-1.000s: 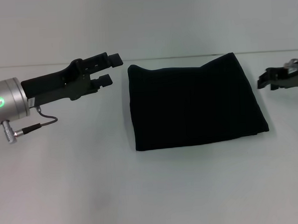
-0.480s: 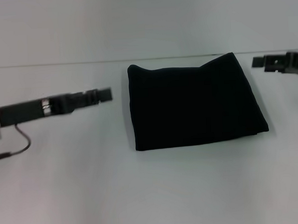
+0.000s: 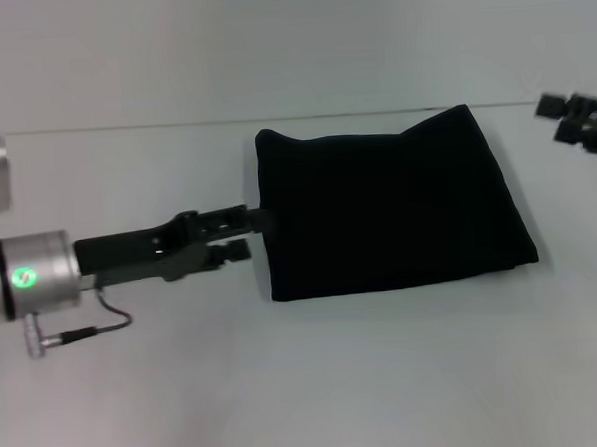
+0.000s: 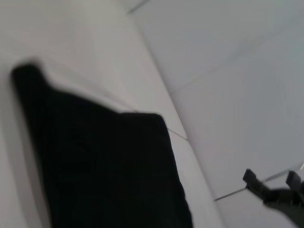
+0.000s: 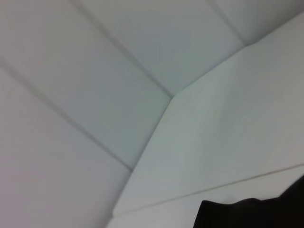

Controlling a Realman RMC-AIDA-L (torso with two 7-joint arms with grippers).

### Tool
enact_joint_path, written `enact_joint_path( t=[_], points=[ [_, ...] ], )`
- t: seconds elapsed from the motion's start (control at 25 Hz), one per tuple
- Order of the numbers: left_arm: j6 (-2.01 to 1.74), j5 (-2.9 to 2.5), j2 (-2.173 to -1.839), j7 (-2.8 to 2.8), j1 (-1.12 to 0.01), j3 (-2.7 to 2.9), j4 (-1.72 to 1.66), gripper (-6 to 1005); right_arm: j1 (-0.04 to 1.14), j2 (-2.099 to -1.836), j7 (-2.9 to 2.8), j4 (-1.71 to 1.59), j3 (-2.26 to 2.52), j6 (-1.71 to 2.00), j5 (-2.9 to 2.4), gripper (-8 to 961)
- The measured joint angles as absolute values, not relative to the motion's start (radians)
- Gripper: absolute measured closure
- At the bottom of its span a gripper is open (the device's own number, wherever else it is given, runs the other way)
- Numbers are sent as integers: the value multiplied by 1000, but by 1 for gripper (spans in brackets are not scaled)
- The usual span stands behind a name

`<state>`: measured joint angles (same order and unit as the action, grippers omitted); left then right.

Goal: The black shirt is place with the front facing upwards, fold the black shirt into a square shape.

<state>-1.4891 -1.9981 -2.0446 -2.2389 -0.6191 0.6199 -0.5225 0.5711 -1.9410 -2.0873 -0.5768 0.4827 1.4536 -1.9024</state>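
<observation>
Black cloth shirt (image 3: 388,204), folded approx. square, lies centre of white counter (image 3: 307,383); left gripper (image 3: 251,233) jaws open at its left edge; right gripper (image 3: 573,119) far right, jaw state indeterminate.

Silver wrist, green light, black left gripper (image 3: 247,233)

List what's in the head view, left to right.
Left gripper, black fingers at the shirt's left edge → folded black cloth shirt on the white table → right gripper, black, at the far right edge.
</observation>
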Motion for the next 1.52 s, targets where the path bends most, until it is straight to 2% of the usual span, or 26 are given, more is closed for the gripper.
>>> enact_joint_path(
  t=[0.2,0.36,0.56,0.72,1.12,1.2,1.52],
  points=[
    [-1474,-2008,-2077,-2406,-657,647,-491,191,591,-1879,-2309,-582,481,1466,-1902,8],
    [-1395,-2014,-2094,-2462,-668,689,-475,211,630,-1816,-2445,-579,503,1451,-1933,9],
    [-1275,-2016,-2098,-2472,-666,704,-416,230,676,-1774,-2532,-582,509,1432,-2008,11],
    [-1218,-2012,-2101,-2470,-658,703,-410,240,694,-1765,-2547,-584,509,1424,-2022,13],
    [-1088,-2020,-2108,-2470,-687,808,-404,266,693,-1765,-2549,-576,505,1430,-2021,13],
    [-1076,-2020,-2109,-2471,-690,818,-404,328,691,-1765,-2549,-576,504,1431,-2019,13],
    [-1038,-2020,-2110,-2477,-697,854,-399,347,686,-1764,-2549,-576,502,1433,-2018,13]
  ],
)
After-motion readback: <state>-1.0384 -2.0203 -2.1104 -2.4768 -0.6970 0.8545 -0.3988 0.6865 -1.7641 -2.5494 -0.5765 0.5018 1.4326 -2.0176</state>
